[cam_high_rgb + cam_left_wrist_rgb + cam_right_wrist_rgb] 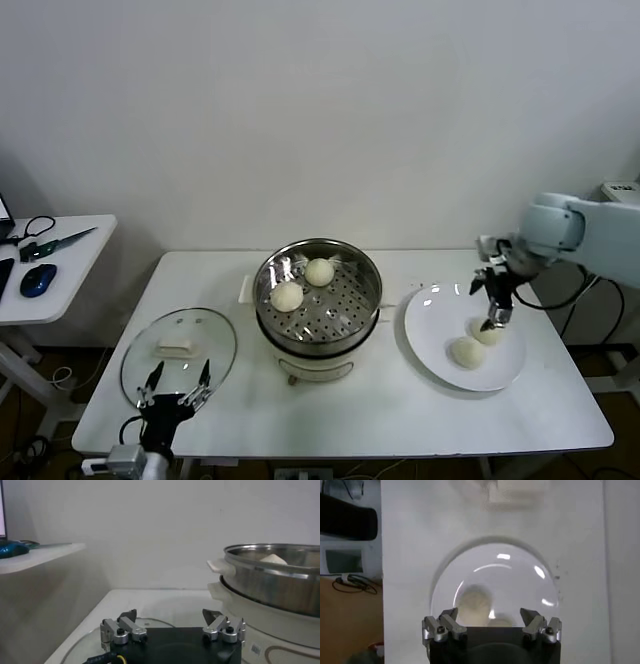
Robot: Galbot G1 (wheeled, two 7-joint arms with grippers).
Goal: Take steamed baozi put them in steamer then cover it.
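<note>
The right gripper [493, 318] is hanging with its jaws apart just over the bun [489, 331] lying farther from the steamer [318, 300] on the white plate [425, 335]; it is not yet gripping anything. To do this pick well, I think the jaws should be coming straight down around the middle of this bun and closing softly, without pushing the second bun [467, 352] beside it. Two buns [287, 296] are already lying inside the steamer. The left gripper [178, 389], jaws also apart, is waiting at the glass lid [180, 352], on the steamer's other side on the surface [400, 420].

baozi [287, 295]: two in steamer [318, 300] (uncovered) | cover [179, 352]: flat on table
</note>
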